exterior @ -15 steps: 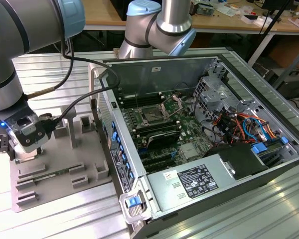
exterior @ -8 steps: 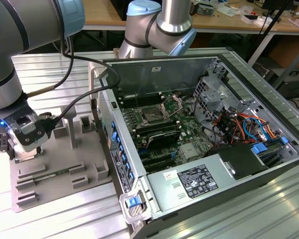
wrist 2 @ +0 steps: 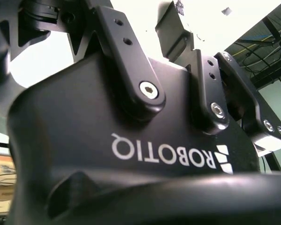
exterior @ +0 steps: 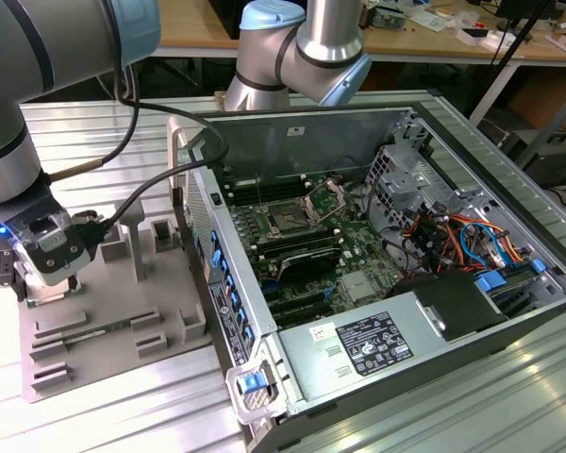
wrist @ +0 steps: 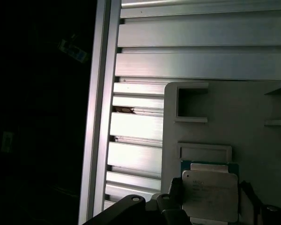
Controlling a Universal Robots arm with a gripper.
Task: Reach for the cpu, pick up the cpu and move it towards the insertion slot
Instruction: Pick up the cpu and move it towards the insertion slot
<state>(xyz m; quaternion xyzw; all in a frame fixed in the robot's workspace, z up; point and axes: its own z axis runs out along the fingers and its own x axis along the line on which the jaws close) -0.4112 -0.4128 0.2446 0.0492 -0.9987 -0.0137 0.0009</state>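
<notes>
First wrist view: cpu [wrist: 210, 194] flat on grey fixture [wrist: 246, 110], lid print unreadable; gripper [wrist: 210, 208] directly over cpu, closure cannot tell.

A big computer box [exterior: 302, 142] lies open on a silver table with long ridges [exterior: 75, 123]. Inside it are a green board [exterior: 363, 250], a grey power box with a white sticker [exterior: 377, 344], a bunch of red, orange and blue wires [exterior: 467, 236] and a row of little blue clips [exterior: 228, 283]. Just beside the box, toward the exterior view's left, a flat grey tray [exterior: 123, 293] with raised frames sits on the table with a thin green stick [exterior: 99, 332] on it, and a wooden desk [exterior: 193, 24] stands at the back.
</notes>
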